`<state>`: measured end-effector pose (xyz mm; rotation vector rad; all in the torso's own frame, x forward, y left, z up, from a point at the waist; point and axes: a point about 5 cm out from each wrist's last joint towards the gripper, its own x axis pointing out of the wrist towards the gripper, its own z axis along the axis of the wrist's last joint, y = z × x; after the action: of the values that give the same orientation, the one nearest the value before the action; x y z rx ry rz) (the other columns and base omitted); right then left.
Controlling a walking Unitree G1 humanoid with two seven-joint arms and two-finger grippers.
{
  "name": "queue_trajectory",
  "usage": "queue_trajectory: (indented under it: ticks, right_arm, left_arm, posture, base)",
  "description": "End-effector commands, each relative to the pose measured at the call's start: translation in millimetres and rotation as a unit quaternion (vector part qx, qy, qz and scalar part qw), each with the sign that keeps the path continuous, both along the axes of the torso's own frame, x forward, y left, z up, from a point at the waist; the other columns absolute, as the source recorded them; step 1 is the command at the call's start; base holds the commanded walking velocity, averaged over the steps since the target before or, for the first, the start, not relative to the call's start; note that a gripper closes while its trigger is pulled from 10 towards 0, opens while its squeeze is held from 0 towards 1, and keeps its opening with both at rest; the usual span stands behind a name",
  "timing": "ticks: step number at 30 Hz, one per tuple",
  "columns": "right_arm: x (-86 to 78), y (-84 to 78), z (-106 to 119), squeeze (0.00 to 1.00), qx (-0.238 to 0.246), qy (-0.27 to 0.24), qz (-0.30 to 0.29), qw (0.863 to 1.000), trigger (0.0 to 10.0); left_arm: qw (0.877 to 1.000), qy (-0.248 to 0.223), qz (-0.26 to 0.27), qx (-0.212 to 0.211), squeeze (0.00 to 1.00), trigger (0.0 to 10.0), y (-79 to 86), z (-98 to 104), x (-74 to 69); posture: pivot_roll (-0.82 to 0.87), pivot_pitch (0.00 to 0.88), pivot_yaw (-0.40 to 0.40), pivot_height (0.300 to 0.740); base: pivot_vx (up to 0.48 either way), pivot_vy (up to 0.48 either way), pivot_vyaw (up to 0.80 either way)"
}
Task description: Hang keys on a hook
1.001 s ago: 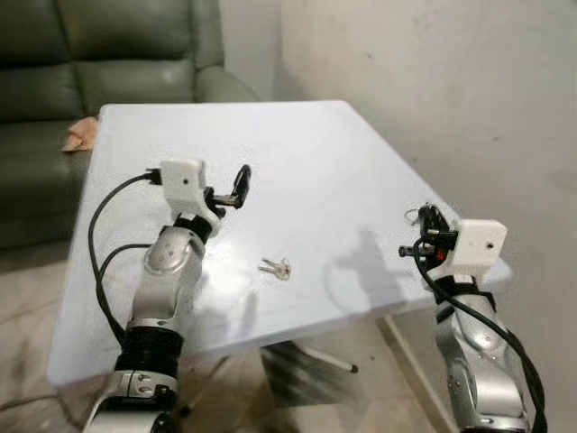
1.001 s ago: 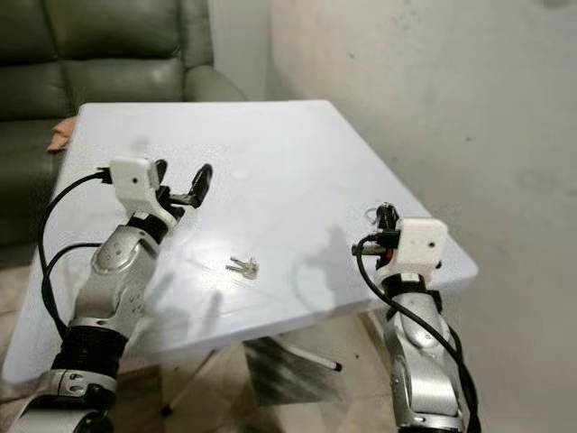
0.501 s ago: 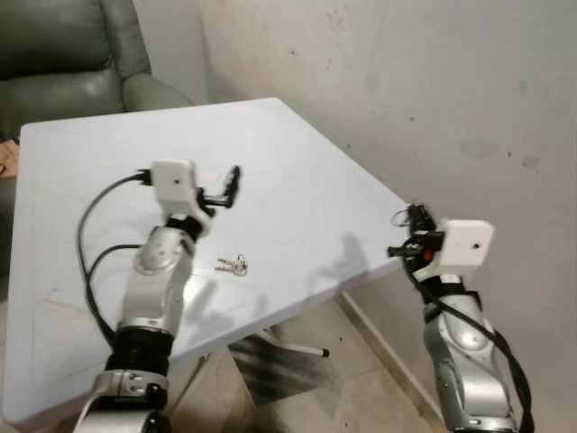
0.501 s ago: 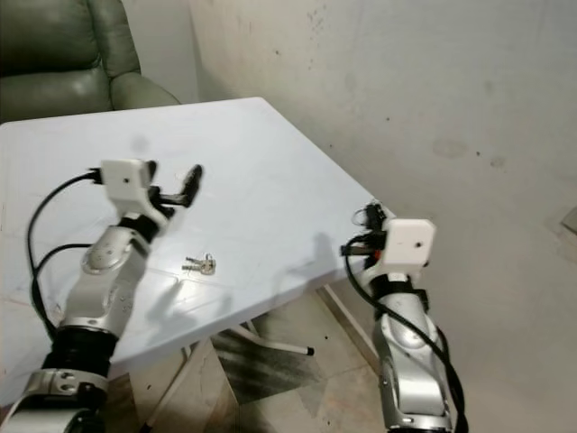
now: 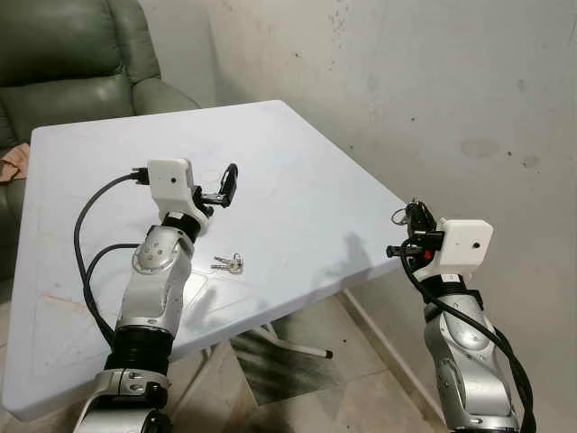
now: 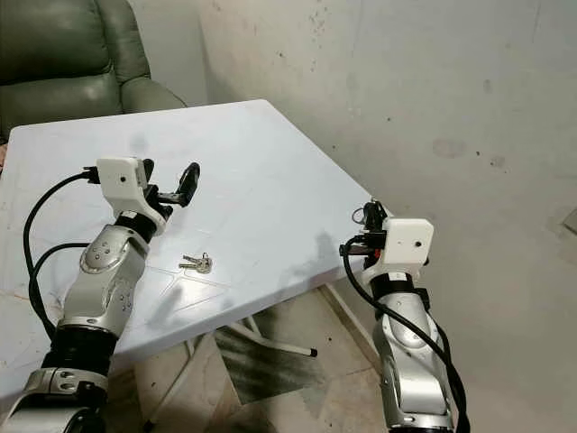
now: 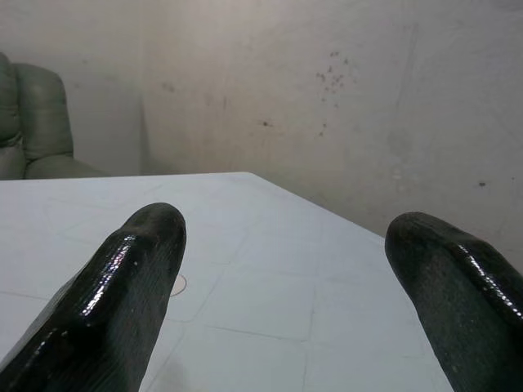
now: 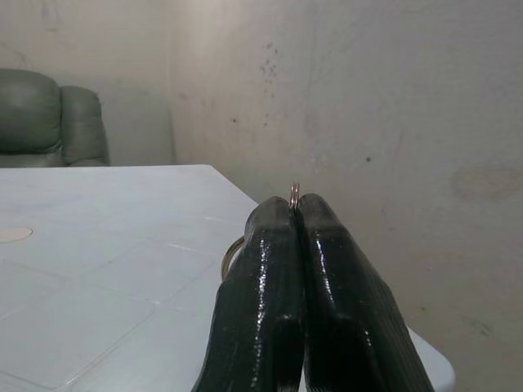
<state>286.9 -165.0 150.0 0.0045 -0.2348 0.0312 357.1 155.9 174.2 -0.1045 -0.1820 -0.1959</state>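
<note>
Right wrist view showed the right pincer (image 8: pixel 296 214) with its 2 black fingers pressed together on a thin metal key ring (image 8: pixel 293 193), a sliver of it poking up between the tips and an arc curving out beside one finger. From the head views this pincer (image 5: pixel 413 219) hung just beyond the corner of the white table (image 5: pixel 297 153), close to the stained wall (image 5: pixel 469 99). A bunch of keys (image 5: pixel 228 263) lay flat on the table, near the left forearm and well apart from the right arm. The left pincer (image 5: pixel 227 185) hovered above the table with its fingers spread wide and nothing between them.

Whether any key dangled from the pinched ring could not be told. No hook could be made out on the wall. By my judgement the carrying step was in hand: the ring was gripped and the robot was facing the wall. The next move would call for finding the hook, then lifting the ring's open loop over its tip before letting go.
</note>
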Motion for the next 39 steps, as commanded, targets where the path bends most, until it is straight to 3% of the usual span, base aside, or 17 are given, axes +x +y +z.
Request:
queue_trajectory:
  ticks: [1, 7, 39]
  right_arm:
    - [0.5, -2.8, 5.1, 0.00, -0.002, -0.010, -0.003, 1.000, 10.0]
    - [2.0, -5.6, 2.2, 0.00, 0.002, 0.004, -0.010, 1.000, 10.0]
    - [3.3, -1.4, -1.6, 0.00, -0.007, 0.019, 0.000, 1.000, 10.0]
  left_arm:
    - [1.000, -0.004, -0.001, 0.002, 0.00, 10.0, -3.3, 3.9, 2.4]
    - [1.000, -0.005, -0.001, 0.001, 0.00, 10.0, -4.0, 3.6, 2.5]
    - [1.000, 0.003, -0.003, -0.004, 0.00, 10.0, -6.0, 2.6, 3.9]
  posture:
    - [-0.01, 0.000, -0.041, 0.740]
    - [-0.01, 0.000, -0.042, 0.740]
    - [-0.01, 0.000, -0.045, 0.740]
  base:
    - [0.000, 0.000, 0.00]
    - [0.000, 0.000, 0.00]
    - [0.000, 0.059, -0.75]
